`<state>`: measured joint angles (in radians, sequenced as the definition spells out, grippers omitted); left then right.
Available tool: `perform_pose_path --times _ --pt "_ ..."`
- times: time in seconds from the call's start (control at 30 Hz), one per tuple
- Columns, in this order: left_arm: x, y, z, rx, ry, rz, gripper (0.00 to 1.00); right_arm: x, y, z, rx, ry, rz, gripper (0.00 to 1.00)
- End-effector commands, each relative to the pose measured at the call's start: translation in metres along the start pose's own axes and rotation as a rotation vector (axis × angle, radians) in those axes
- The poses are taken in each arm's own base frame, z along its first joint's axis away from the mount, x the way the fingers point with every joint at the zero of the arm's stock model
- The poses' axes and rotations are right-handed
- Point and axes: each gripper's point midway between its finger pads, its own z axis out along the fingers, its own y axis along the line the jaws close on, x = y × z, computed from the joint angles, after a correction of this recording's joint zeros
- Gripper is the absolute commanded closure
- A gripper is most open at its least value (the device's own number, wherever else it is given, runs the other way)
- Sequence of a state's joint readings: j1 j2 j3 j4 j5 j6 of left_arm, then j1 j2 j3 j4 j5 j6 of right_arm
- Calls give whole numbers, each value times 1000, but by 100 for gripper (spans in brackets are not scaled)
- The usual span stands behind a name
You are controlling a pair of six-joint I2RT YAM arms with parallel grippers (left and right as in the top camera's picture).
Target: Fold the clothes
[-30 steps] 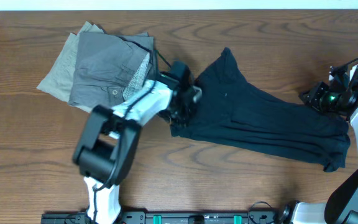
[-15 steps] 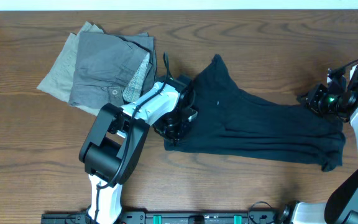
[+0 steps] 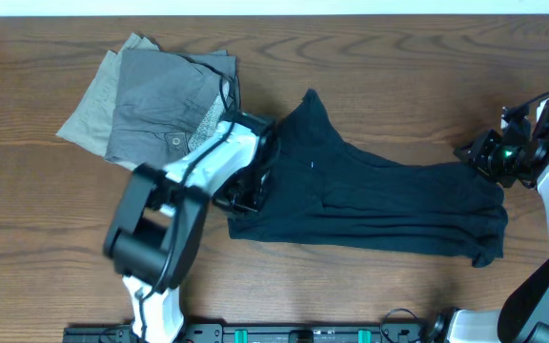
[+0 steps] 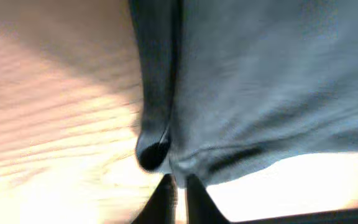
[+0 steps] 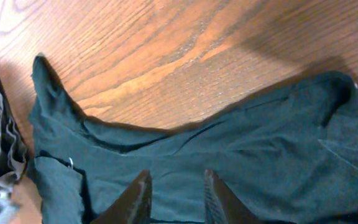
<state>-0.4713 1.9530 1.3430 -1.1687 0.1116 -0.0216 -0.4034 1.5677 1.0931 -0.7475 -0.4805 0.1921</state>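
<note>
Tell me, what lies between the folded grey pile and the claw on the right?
In the overhead view, the left gripper and the long black garment lie across that stretch, from the grey pile to the right gripper.

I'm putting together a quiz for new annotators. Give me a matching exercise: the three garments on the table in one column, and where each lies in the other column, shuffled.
Things
1. black trousers
2. grey piece
3. khaki piece

Places
a. furthest left, partly under another garment
b. stretched out long across the middle, reaching toward the right
c. folded, lying on top of another garment, button showing

Pairs: 1-b; 2-c; 3-a
</note>
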Motion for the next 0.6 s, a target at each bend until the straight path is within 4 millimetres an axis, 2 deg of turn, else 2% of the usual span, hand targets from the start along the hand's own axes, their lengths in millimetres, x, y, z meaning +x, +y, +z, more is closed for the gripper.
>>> perform_pose_path --times 0.0,0.03,0.07,0.17,0.23,0.37,0.57 --pt "-37 -12 -70 60 -284 -2 64 -3 3 -3 11 -15 -30 68" --pt "-50 -18 -88 91 -375 10 55 -3 3 -3 11 -15 -30 66" --pt "-62 -22 -103 109 -454 20 50 -3 3 -3 11 -15 -30 66" --pt "-102 -36 -142 168 -690 83 45 -3 3 -3 12 -15 -30 64" --pt "-120 -47 -152 235 -761 110 45 -3 2 -3 15 -13 -28 63" --pt "-161 -65 -146 395 -813 83 45 -1 2 -3 16 -8 -18 61" --pt "-227 -64 -114 530 -837 -51 45 4 2 -3 18 13 -11 52"
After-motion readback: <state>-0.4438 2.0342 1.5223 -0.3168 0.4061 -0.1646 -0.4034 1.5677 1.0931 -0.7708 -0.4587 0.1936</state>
